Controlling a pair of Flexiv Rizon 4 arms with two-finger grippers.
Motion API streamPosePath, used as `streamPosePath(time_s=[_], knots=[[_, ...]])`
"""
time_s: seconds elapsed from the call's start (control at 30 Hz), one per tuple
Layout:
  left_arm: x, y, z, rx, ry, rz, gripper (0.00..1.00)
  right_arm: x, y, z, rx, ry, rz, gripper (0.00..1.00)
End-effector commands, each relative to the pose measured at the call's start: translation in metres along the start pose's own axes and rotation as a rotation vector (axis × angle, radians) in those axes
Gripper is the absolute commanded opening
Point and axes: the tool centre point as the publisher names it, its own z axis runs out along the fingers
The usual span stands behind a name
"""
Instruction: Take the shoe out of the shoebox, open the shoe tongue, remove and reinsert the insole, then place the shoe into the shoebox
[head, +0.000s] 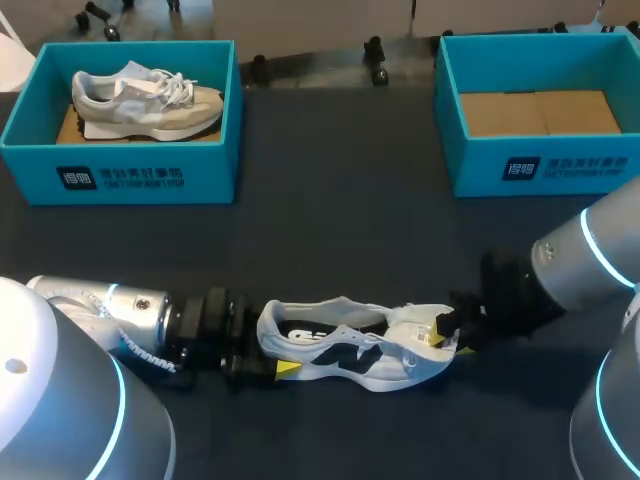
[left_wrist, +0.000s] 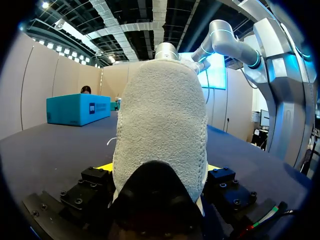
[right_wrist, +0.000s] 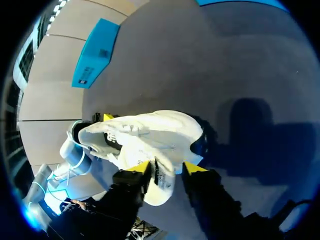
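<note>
The head camera looks down from above and behind on the dark grey table (head: 340, 230), with the white-and-black low-top sneaker (head: 355, 352) at 6 o'clock. The left wrist camera sits low, hard against its heel (left_wrist: 160, 130), facing along the table. The right wrist camera looks down close on its other end. All three share the sneaker.

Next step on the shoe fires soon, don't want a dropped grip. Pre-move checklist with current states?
1. The shoe lies on the table, out of any box: ok.
2. The left gripper is shut on the heel: ok.
3. The right gripper is shut on the shoe's front end: ok.
4. Whether the tongue is pulled open: cannot tell.
5. The insole is in place: ok.
6. The far-right box is free for the return: ok; the far-left box holds another shoe.
</note>
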Motion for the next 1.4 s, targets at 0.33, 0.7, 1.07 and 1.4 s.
streamPosePath(time_s=[0.33,0.7,1.07,1.4], knots=[[-0.001,0.004,-0.003,-0.001,-0.001,-0.001,0.0,0.082,-0.005,-0.074,0.076,-0.437,-0.07,1.0],[-0.001,0.004,-0.003,-0.001,-0.001,-0.001,0.0,0.139,0.004,-0.089,0.199,-0.709,-0.283,1.0],[-0.001,0.004,-0.003,-0.001,-0.001,-0.001,0.0,0.148,0.01,-0.068,0.246,-0.685,-0.637,0.17],[-0.001,0.004,-0.003,-0.001,-0.001,-0.001,0.0,0.149,0.002,-0.065,0.045,-0.607,-0.951,0.0]])
